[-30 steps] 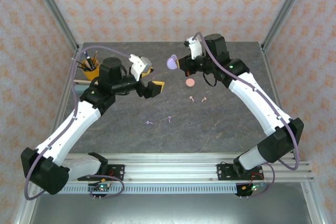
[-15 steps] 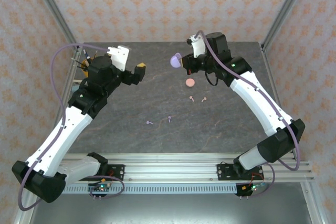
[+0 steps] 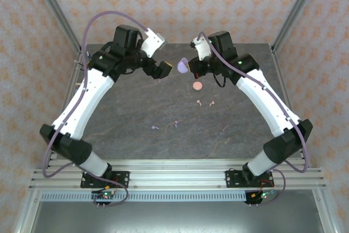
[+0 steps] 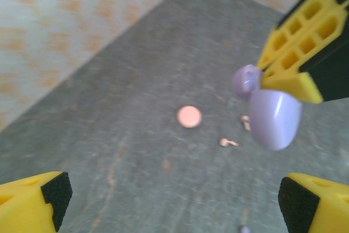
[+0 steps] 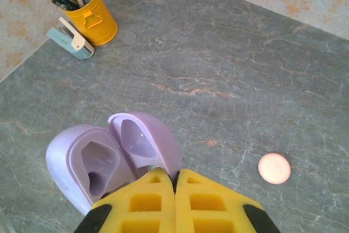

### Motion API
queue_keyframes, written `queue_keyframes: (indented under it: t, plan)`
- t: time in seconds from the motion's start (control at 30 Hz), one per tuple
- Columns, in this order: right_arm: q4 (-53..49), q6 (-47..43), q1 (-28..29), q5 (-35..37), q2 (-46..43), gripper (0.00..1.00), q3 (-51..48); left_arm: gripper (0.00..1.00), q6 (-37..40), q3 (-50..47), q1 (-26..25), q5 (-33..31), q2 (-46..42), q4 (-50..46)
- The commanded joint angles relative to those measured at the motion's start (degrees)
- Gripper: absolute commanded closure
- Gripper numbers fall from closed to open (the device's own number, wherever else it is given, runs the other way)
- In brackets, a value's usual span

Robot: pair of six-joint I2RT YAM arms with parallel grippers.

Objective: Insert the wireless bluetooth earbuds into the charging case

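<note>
My right gripper (image 5: 175, 181) is shut on the lid edge of the open lilac charging case (image 5: 95, 167), held above the table at the back middle (image 3: 181, 67). Its two hollows show nothing in them. My left gripper (image 3: 159, 69) hangs open just left of the case, with nothing between its fingers (image 4: 32, 200). In the left wrist view the case (image 4: 272, 117) hangs under the right gripper's yellow fingers (image 4: 302, 53). Two salmon-pink earbuds (image 3: 199, 102) (image 3: 211, 102) and two lilac earbuds (image 3: 155, 127) (image 3: 176, 123) lie loose on the grey table.
A round salmon-pink case (image 3: 197, 85) lies shut on the table below the lilac one, also seen from the wrists (image 4: 189, 117) (image 5: 274, 168). A yellow pen cup (image 5: 95, 12) and a teal stapler (image 5: 71, 39) stand at the back left. Patterned walls and metal posts enclose the table.
My left arm has swung up from the left middle toward the back, bringing its open gripper beside the lilac case. The right gripper has kept its hold and barely shifted.
</note>
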Motion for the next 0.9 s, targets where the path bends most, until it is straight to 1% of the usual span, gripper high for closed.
queue_keyframes:
  t: [0.0,0.13,0.2,0.3,0.43,0.7,0.87]
  plan:
    - [-4.59,-5.14,0.98,0.67,0.78,1.00,4.00,0.00,3.74,5.51,0.20,11.49,2.91,-12.09]
    - [-6.94,-6.88,1.14,0.51,2.15,1.00,6.11,0.02,3.96,7.91,0.20,16.16,5.64,-13.12]
    - [-7.67,-7.49,1.18,0.45,2.94,1.00,6.95,0.06,4.57,10.32,0.22,19.38,7.69,-15.51]
    - [-7.82,-8.05,1.23,0.03,3.83,1.00,7.43,0.08,4.90,12.50,0.25,22.19,9.72,-17.44]
    - [-7.79,-8.21,1.33,-0.86,4.05,1.00,7.50,0.09,5.04,12.78,0.21,22.82,10.66,-17.63]
    - [-7.68,-8.11,1.53,-2.72,3.10,1.00,8.00,0.13,5.98,13.60,0.21,24.29,13.27,-19.00]
    - [-7.54,-7.45,2.18,-4.05,2.84,1.00,8.22,0.19,6.03,15.31,0.20,25.79,14.82,-19.41]
